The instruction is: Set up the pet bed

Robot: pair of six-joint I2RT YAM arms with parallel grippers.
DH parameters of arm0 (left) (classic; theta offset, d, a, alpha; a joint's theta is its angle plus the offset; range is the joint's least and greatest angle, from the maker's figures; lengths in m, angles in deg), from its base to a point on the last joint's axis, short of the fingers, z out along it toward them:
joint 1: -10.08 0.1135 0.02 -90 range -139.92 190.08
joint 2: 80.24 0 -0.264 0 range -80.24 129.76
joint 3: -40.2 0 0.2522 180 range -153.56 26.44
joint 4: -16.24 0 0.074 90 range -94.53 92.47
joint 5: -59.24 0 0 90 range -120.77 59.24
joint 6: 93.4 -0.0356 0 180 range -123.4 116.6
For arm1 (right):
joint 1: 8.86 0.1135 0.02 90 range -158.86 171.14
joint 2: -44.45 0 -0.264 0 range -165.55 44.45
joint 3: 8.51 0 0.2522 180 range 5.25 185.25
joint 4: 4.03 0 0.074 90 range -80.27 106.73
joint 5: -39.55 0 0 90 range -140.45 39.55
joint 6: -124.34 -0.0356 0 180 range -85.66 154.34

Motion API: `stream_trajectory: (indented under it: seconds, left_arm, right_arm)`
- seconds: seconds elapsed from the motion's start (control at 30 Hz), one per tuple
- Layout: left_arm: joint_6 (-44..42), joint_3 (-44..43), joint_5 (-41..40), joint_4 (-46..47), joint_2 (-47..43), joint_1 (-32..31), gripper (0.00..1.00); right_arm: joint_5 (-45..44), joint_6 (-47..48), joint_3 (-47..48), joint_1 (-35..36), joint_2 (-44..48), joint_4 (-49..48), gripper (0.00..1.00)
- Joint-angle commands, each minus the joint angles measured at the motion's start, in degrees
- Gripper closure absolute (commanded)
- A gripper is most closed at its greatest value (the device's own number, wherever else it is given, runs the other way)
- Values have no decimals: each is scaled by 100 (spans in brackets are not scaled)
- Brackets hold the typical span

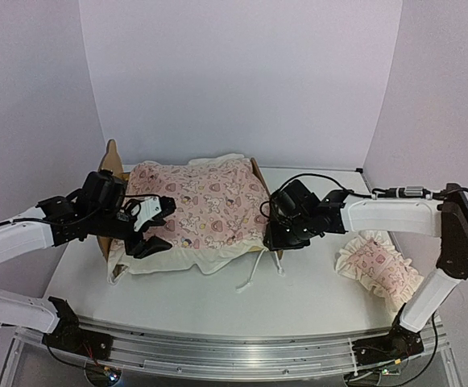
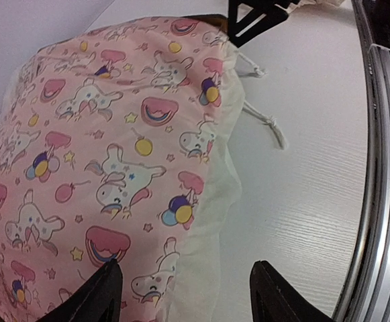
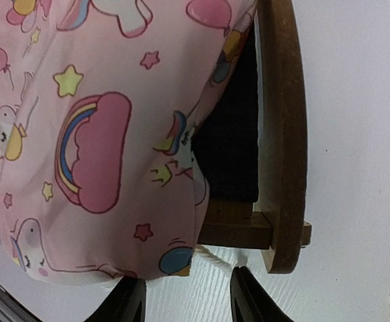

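Presently we note jaws apart on both: left gripper [image 2: 186,272] over quilt [image 2: 101,154] edge, right gripper [image 3: 188,278] near pet bed [image 3: 283,134] end rail.

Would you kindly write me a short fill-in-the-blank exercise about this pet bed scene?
The quilt draped over the pet bed is mostly ____. The ruffled pillow lies on the table on the robot's ____ side. The jaws of the left gripper and right gripper both stand ____.
Missing words: pink, right, open.
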Motion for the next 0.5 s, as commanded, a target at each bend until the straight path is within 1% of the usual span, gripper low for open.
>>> stream_trajectory:
  seconds: [0.0, 0.13, 0.2, 0.27, 0.37, 0.43, 0.47]
  left_arm:
    - [-78, 378, -489, 1, -185, 262, 31]
    - [-475, 842, -861, 365, -193, 264, 27]
    - [-704, 1051, -1030, 558, -192, 264, 25]
    - [-933, 1253, -1216, 760, -189, 264, 24]
    - [-1270, 1485, -1477, 1035, -188, 265, 24]
    - [-1467, 1624, -1588, 1267, -188, 264, 29]
    - [-1544, 1678, -1701, 1351, -201, 264, 34]
  right_arm:
    - [314, 138, 178, 3, -118, -397, 54]
    - [562, 144, -25, 1, -197, -986, 53]
    - [555, 189, -3, 3, -325, -1082, 54]
    - [462, 208, 48, 4, -427, -1095, 62]
    - [183, 196, -21, 0, -358, -1088, 82]
    - [-13, 244, -158, 3, -170, -1066, 91]
    - [-113, 276, -222, 1, -50, -1025, 95]
